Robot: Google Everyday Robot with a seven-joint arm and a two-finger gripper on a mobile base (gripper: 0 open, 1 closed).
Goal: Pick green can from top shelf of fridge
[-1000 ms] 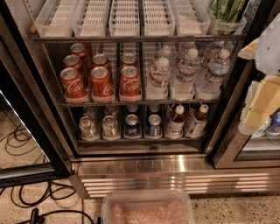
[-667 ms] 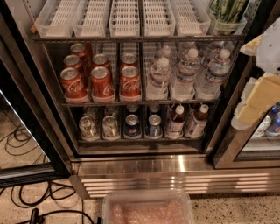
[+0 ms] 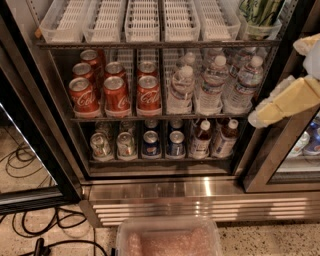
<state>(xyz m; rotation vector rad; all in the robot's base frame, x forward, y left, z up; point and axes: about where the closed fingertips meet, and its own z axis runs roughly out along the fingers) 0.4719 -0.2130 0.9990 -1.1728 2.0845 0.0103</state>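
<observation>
The green can (image 3: 260, 15) stands at the far right of the top shelf (image 3: 150, 44), in the last of the clear ribbed lane trays; only its streaked lower part shows, the top is cut off by the frame edge. The other trays (image 3: 142, 20) on that shelf look empty. The fridge (image 3: 200, 190) is open, with its steel frame and slatted base grille below. My gripper (image 3: 280, 105) is pale yellow and reaches in from the right edge, in front of the right door post at the height of the water bottles, below and slightly right of the green can, touching nothing.
Red cola cans (image 3: 116, 92) and water bottles (image 3: 212, 82) fill the middle shelf. Silver and blue cans (image 3: 150, 142) and small bottles (image 3: 200, 140) sit on the bottom shelf. The black-edged glass door (image 3: 30, 150) stands open at left, cables (image 3: 45, 230) lie on the floor, and a clear plastic bin (image 3: 167, 240) sits at the bottom centre.
My gripper has shifted left and slightly up, further across the right door post toward the fridge opening. The cans and bottles have not moved.
</observation>
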